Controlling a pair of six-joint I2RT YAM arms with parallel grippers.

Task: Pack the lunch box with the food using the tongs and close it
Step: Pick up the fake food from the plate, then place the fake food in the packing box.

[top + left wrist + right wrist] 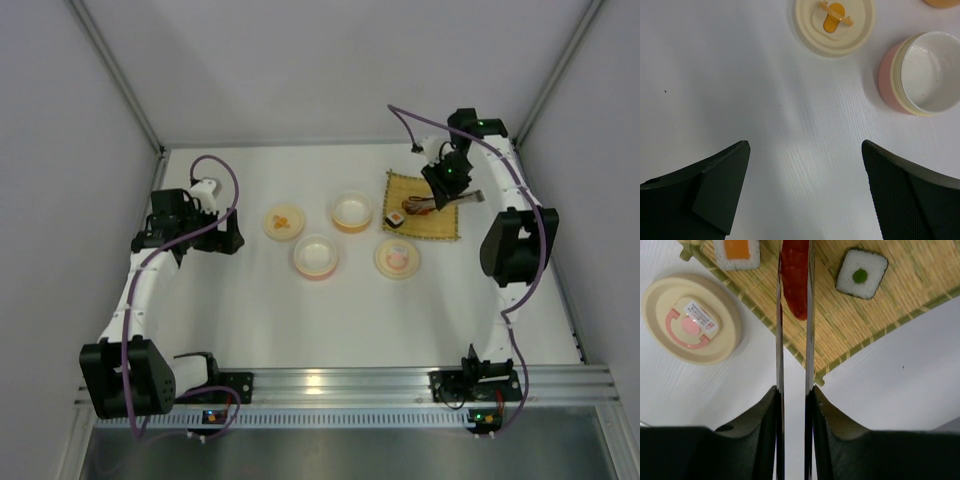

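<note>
We see two round cream plastic bowls, the orange-rimmed bowl (351,211) and the pink-rimmed bowl (920,72), on the white table (740,75). Beside them lie two flat cream lids, the orange-print lid (835,25) and the pink-print lid (692,319), whose small white label is too fine to read. One square woven bamboo mat (890,315) carries two sushi rolls, the orange-topped roll (736,252) and the green-centred roll (861,273), plus one red toy sausage (795,280) lying between the blades of one pair of slim grey metal tongs (780,340), which the right gripper (794,395) squeezes closed, while the left gripper (805,147) hangs spread wide over the table, holding nothing.
</note>
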